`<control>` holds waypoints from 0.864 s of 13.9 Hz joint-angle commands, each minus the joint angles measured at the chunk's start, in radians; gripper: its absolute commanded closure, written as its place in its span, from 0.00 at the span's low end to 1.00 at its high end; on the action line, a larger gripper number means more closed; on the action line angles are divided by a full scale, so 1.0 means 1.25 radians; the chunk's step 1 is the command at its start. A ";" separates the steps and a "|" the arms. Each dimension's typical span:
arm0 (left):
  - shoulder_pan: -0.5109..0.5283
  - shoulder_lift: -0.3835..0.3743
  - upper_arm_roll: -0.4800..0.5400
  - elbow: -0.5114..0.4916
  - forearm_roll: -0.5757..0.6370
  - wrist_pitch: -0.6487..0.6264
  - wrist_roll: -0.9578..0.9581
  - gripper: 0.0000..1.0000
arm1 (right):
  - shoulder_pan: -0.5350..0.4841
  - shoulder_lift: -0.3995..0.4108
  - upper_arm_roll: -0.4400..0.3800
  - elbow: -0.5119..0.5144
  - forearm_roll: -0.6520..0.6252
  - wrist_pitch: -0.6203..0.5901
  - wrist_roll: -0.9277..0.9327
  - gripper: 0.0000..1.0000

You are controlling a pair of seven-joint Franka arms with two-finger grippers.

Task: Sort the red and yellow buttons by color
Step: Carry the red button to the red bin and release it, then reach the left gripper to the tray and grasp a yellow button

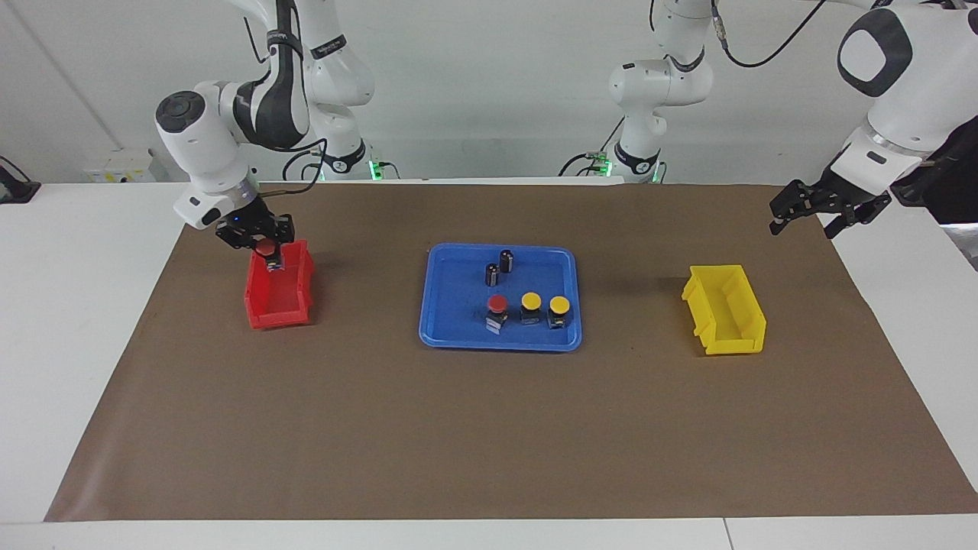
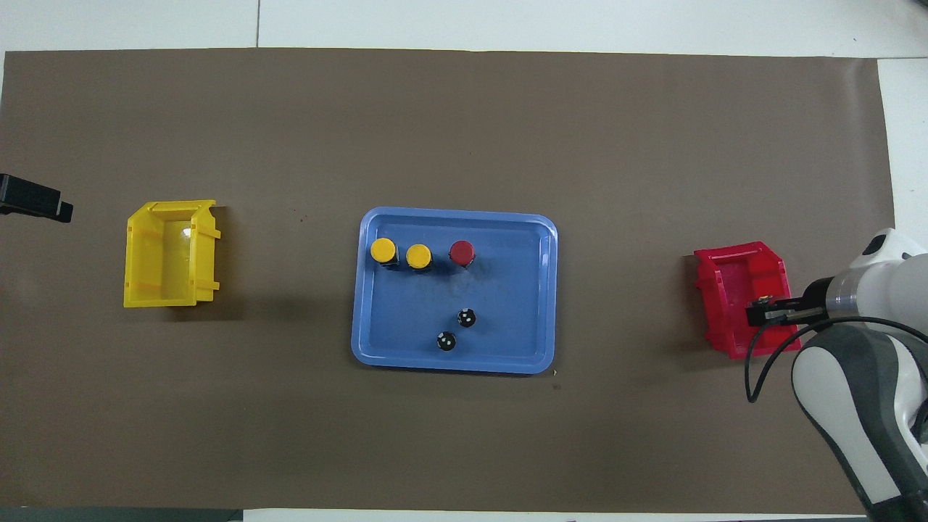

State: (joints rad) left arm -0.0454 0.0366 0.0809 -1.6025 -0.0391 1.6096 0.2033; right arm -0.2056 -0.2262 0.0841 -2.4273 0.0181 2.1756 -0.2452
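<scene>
My right gripper (image 1: 258, 238) is shut on a red button (image 1: 267, 249) and holds it just over the red bin (image 1: 279, 305). In the overhead view the gripper (image 2: 768, 313) hides that button over the red bin (image 2: 732, 275). A second red button (image 1: 497, 304) and two yellow buttons (image 1: 530, 300) (image 1: 559, 305) stand in a row on the blue tray (image 1: 458, 328), at its edge farther from the robots. My left gripper (image 1: 810, 214) is open and empty, up in the air past the yellow bin (image 1: 726, 313) at the left arm's end.
Two dark cylinders (image 1: 506, 260) (image 1: 492, 273) without coloured caps stand on the tray nearer to the robots than the buttons. The yellow bin (image 2: 170, 254) holds nothing. A brown mat (image 1: 489, 428) covers the table under tray and bins.
</scene>
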 commanded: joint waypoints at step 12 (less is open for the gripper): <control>-0.304 0.015 -0.012 -0.250 0.017 0.334 -0.452 0.06 | -0.005 0.034 0.004 -0.062 0.015 0.098 -0.025 0.81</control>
State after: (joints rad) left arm -0.3438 0.0151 0.0514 -1.9059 -0.0391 1.9671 -0.2353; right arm -0.2040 -0.1747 0.0841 -2.4905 0.0182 2.2808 -0.2455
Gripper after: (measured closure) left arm 0.026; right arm 0.648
